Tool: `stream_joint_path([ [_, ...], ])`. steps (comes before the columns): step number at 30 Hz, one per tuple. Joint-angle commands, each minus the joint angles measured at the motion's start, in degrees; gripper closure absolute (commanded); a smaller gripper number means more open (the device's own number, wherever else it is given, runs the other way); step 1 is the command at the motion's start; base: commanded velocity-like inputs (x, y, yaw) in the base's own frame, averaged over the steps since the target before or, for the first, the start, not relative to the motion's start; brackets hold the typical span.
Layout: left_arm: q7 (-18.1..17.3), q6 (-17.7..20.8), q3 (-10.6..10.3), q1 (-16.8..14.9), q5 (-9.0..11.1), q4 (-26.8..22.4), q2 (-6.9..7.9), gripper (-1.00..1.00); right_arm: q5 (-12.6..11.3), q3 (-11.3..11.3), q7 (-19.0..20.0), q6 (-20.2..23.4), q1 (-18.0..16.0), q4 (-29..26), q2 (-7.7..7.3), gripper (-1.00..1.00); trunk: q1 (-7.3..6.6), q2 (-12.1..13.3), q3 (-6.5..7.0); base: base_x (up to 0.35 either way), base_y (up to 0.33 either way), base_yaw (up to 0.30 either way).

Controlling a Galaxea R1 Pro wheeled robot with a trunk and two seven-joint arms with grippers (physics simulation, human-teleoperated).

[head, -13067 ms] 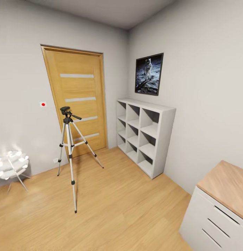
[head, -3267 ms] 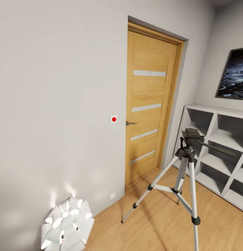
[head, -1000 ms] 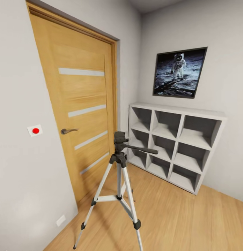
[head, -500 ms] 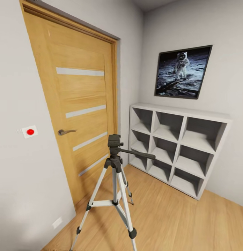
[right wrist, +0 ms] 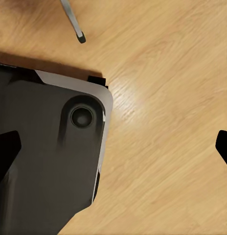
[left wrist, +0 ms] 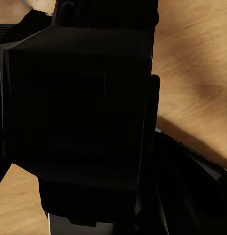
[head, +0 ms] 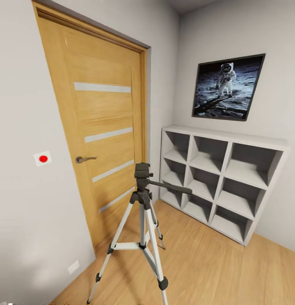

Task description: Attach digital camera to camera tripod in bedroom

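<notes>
Tripod (head: 143,203) upright by door (head: 105,140), right jaws wide, left jaws' state unclear

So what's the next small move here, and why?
Probably ease the base a little closer, keeping the camera tripod centred. Its black head is bare, upright before the door, with floor between us. The dark block at the left wrist may be the camera; unclear.

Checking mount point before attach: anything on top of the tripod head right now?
In the head view the camera tripod has a bare black head; nothing sits on it, and the pan handle sticks out toward the white cube shelf. The mounting plate's details are too small to tell.
</notes>
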Motion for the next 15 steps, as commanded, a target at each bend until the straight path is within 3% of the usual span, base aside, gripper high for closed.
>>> stream_joint_path([
  [1,0.15,-0.09,-0.50,0.00,0.24,-0.02,-0.01,1.00,0.45,-0.49,0.12,-0.33,-0.05,0.18,-0.03,-1.00,0.01,-0.04,-0.02,-0.116,-0.155,0.003],
  [8,0.15,-0.09,-0.58,0.00,-0.06,-0.02,-0.06,1.00,0.45,-0.49,0.13,-0.33,-0.05,0.17,-0.07,-1.00,0.01,-0.04,-0.02,-0.130,-0.153,0.001],
  [15,0.15,-0.09,-0.54,0.00,-0.11,-0.02,-0.04,1.00,0.51,-0.49,0.13,-0.42,-0.05,0.18,-0.12,-1.00,0.01,-0.04,-0.02,-0.025,-0.027,0.000],
])
